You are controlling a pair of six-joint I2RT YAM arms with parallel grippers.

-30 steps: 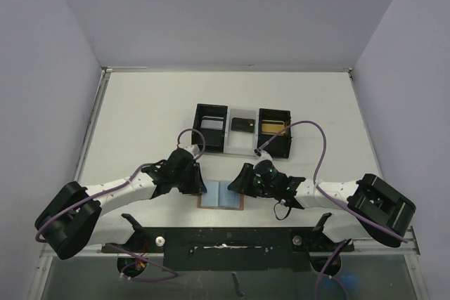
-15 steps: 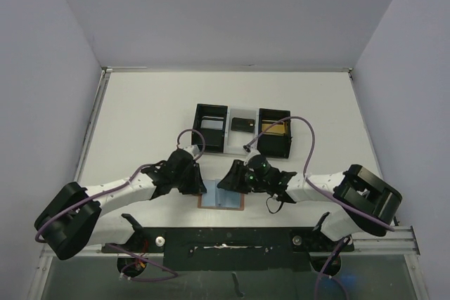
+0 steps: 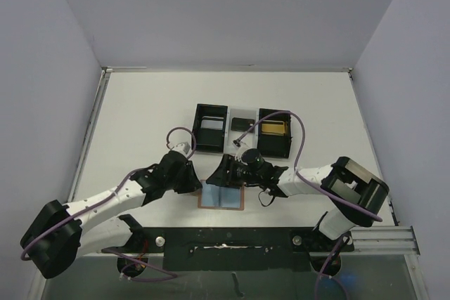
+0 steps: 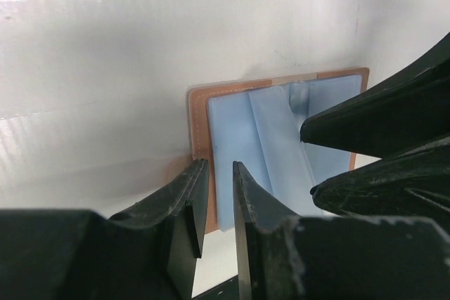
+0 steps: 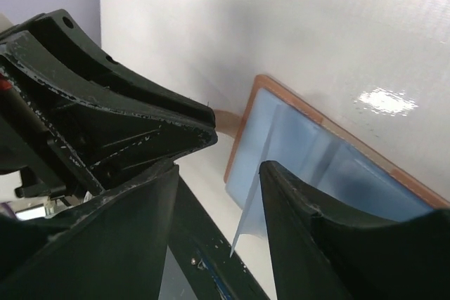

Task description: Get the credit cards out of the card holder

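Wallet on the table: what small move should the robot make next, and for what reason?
Probably lift the right gripper straight up, away from the wallet. Its jaws stand open and empty, no card shows in the blue pockets, and the tray behind already holds a silver card, a black card and a gold card, one in each compartment. Nothing seems left to pull out.

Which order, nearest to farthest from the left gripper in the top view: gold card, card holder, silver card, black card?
From the left gripper:
1. card holder, right at it, by the near edge.
2. silver card, left compartment of the tray.
3. black card, middle compartment.
4. gold card, right compartment.
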